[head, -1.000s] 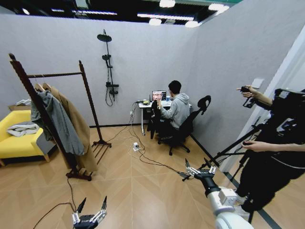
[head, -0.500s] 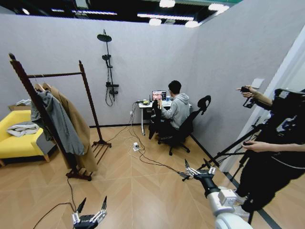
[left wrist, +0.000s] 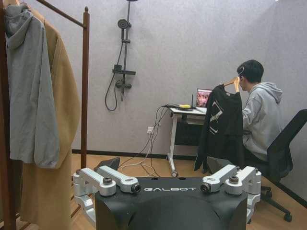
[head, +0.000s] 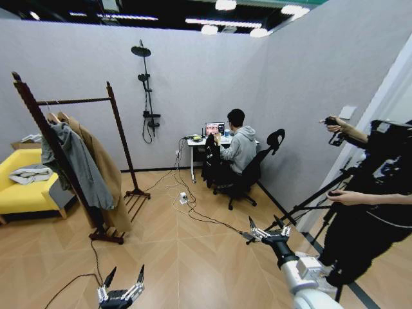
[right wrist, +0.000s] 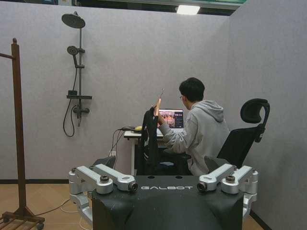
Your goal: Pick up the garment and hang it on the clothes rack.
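Black cloth, the garment (left wrist: 223, 125) is hanging on a wooden hanger held up by the seated person (head: 240, 149) at the desk (head: 205, 141), toward one o'clock. At ten o'clock the clothes rack (head: 67, 138) is carrying a grey hooded jacket (head: 77, 164) and tan coat (head: 103, 170). Low down, the left gripper (head: 121, 286) and right gripper (head: 266, 230) are both hovering with fingers spread, holding nothing.
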Motion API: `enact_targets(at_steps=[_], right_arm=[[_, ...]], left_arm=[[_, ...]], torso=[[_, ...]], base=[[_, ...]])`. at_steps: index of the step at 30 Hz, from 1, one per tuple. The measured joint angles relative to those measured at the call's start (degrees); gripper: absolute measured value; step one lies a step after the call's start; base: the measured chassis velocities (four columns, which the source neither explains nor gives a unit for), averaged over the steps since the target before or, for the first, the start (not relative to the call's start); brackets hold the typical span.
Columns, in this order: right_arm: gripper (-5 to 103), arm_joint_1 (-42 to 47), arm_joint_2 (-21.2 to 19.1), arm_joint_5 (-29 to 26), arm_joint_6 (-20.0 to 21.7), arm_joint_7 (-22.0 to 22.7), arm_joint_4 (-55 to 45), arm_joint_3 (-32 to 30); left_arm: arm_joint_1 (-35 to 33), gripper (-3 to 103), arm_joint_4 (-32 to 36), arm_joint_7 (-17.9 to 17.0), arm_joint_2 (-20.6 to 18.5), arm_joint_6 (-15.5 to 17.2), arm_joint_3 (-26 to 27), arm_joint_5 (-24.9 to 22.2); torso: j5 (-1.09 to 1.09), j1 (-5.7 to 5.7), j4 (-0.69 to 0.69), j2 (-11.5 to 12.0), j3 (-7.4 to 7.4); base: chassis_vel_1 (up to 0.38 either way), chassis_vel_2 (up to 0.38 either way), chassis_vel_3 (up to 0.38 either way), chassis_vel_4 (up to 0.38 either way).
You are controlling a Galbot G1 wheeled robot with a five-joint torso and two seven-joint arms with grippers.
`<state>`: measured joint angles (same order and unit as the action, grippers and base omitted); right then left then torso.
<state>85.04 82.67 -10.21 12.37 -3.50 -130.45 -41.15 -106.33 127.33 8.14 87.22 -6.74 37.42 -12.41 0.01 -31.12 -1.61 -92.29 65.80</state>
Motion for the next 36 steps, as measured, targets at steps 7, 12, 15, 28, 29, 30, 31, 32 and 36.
enact_targets(at_steps=[7, 12, 15, 28, 29, 30, 31, 32, 36], right_arm=[[100, -0.38, -0.03, 0.04, -0.27, -0.15, 0.54, 0.37], [100, -0.54, -0.10, 0.05, -0.65, -0.27, 0.94, 0.43], [100, -0.47, -0.13, 0.04, -0.96, -0.38, 1.14, 0.38], [100, -0.36, -0.32, -0.02, -1.54, -0.62, 1.40, 0.23], [100, -0.41, -0.31, 0.02, -1.61, -0.67, 1.46, 0.29], [100, -0.41, -0.31, 0.02, -1.61, -0.67, 1.46, 0.29], [100, -0.42, -0.30, 0.07, -1.71, -0.72, 1.49, 0.35], [100, -0.39, -0.28, 0.11, -1.79, -0.74, 1.49, 0.38], [100, -0.32, -0.28, 0.15, -1.98, -0.76, 1.50, 0.38]], left_arm=[[0.00, 100, 0.00, 0.00, 0.00, 0.00, 0.00, 0.00], [0.00, 100, 0.00, 0.00, 0.00, 0.00, 0.00, 0.00], [0.00, 100, 0.00, 0.00, 0.00, 0.00, 0.00, 0.00], [0.01, 100, 0.00, 0.00, 0.00, 0.00, 0.00, 0.00], [0.00, 100, 0.00, 0.00, 0.00, 0.00, 0.00, 0.00], [0.00, 100, 0.00, 0.00, 0.00, 0.00, 0.00, 0.00], [0.01, 100, 0.00, 0.00, 0.00, 0.00, 0.00, 0.00], [0.01, 100, 0.00, 0.00, 0.00, 0.00, 0.00, 0.00], [0.01, 100, 0.00, 0.00, 0.00, 0.00, 0.00, 0.00]], torso=[[-0.01, 0.00, 0.00, 0.00, 0.00], [-0.03, -0.04, -0.01, 0.02, 0.01], [0.01, -0.03, -0.01, 0.02, 0.01], [0.00, -0.03, -0.01, 0.03, 0.01], [0.01, -0.06, 0.01, 0.04, 0.03], [0.01, -0.06, 0.01, 0.04, 0.03], [-0.02, -0.04, -0.01, 0.03, 0.01], [0.00, -0.01, -0.01, 0.01, -0.01], [0.00, -0.04, -0.01, 0.03, 0.01]], base=[[-0.127, 0.135, 0.125, -0.151], [-0.225, 0.215, 0.233, -0.243], [-0.265, 0.248, 0.253, -0.266], [-0.330, 0.332, 0.333, -0.341], [-0.369, 0.351, 0.387, -0.381], [-0.369, 0.351, 0.387, -0.381], [-0.369, 0.369, 0.354, -0.333], [-0.369, 0.360, 0.357, -0.374], [-0.333, 0.348, 0.352, -0.340]])
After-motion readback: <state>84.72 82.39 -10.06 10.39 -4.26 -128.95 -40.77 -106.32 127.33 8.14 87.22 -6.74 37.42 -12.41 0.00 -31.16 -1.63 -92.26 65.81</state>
